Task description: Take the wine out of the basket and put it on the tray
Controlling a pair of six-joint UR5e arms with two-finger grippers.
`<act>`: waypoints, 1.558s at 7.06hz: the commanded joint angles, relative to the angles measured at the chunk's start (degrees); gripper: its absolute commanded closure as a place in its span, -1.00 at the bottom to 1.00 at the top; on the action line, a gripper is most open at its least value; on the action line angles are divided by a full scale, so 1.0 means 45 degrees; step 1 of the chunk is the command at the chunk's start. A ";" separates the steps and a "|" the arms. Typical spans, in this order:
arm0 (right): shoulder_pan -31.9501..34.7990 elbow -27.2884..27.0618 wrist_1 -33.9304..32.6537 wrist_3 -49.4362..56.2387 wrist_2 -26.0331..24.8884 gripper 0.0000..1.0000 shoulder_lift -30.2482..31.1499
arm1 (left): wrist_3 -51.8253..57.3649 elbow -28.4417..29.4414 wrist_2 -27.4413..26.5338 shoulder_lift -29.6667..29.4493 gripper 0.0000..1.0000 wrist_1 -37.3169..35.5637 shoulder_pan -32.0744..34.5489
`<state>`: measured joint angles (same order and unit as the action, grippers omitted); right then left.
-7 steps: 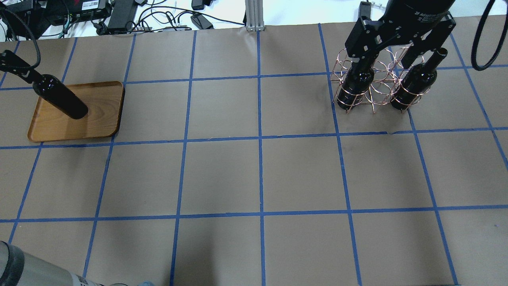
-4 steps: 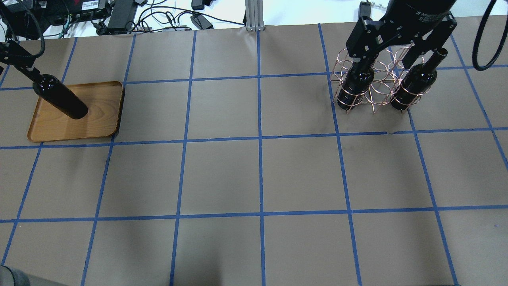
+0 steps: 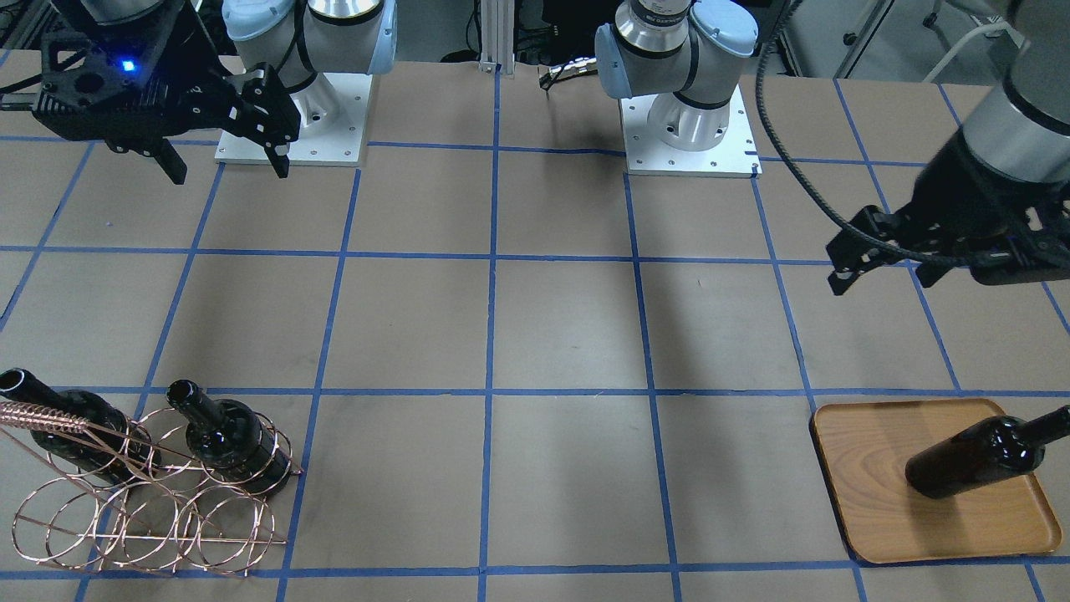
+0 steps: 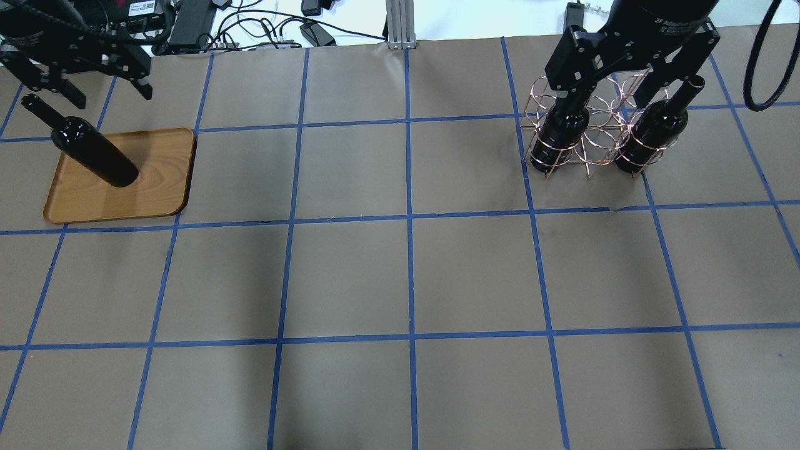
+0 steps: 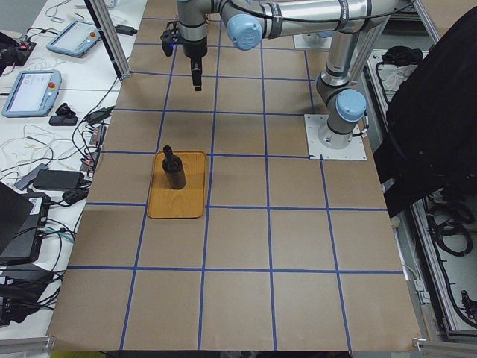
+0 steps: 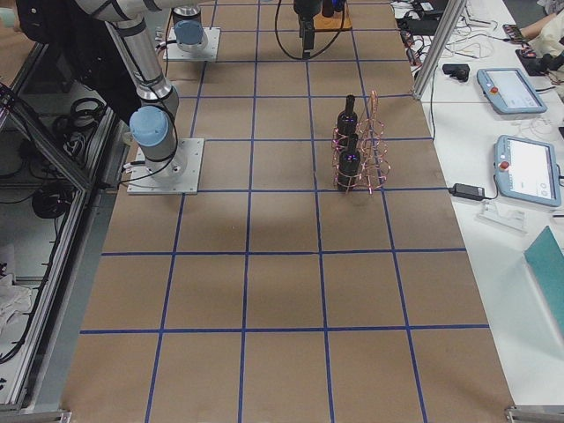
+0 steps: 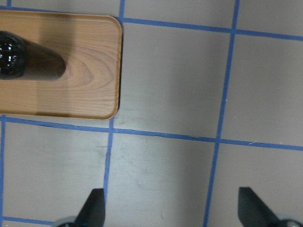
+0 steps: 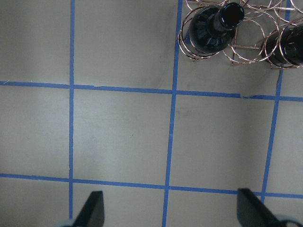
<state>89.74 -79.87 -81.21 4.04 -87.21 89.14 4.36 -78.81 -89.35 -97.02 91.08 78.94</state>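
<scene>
The wine bottle (image 4: pixel 94 150) stands upright about the middle of the tray (image 4: pixel 156 203), base flat on the wood, its long axis straight up and the narrow neck pointing at the ceiling. The side view from the robot's left shows this most plainly: the bottle (image 5: pixel 174 168) rises straight from the tray (image 5: pixel 179 207), which lies flat on the bench (image 4: pixel 406 275) with nothing else on it

The left jaws hold nothing and are spread wide. They hang raised and off to one side of the tray, clear of the bottle's neck. In the left wrist view the two fingers (image 7: pixel 96 209) frame only bare bench and a blue tape line (image 7: pixel 222 101), with the tray's corner and the dark bottle near the upper left edge

The basket (image 3: pixel 150 527) sits on the bench well apart from the tray, towards the robot's right. Two more bottles (image 3: pixel 230 439) stand in it, both upright with necks up, each ringed by a round loop in the row on the robot's side, with an unfilled loop between them. The loops of the other row hold nothing. A coiled handle (image 3: pixel 33 414) runs above the basket

The right jaws are also wide apart and hold nothing, up in the air and touching neither basket nor bottles; their fingers (image 8: pixel 94 210) frame bare bench, the basket showing at the upper right of that view
</scene>
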 commanded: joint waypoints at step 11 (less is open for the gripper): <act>0.0000 -0.0004 -0.0020 0.0000 0.0005 -1.00 0.0014 | -0.0344 -0.1413 0.0052 0.1657 -1.00 0.0677 0.1812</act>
<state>89.74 -79.89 -81.28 4.04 -87.19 89.21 2.82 -85.15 -89.05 -89.67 94.04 87.06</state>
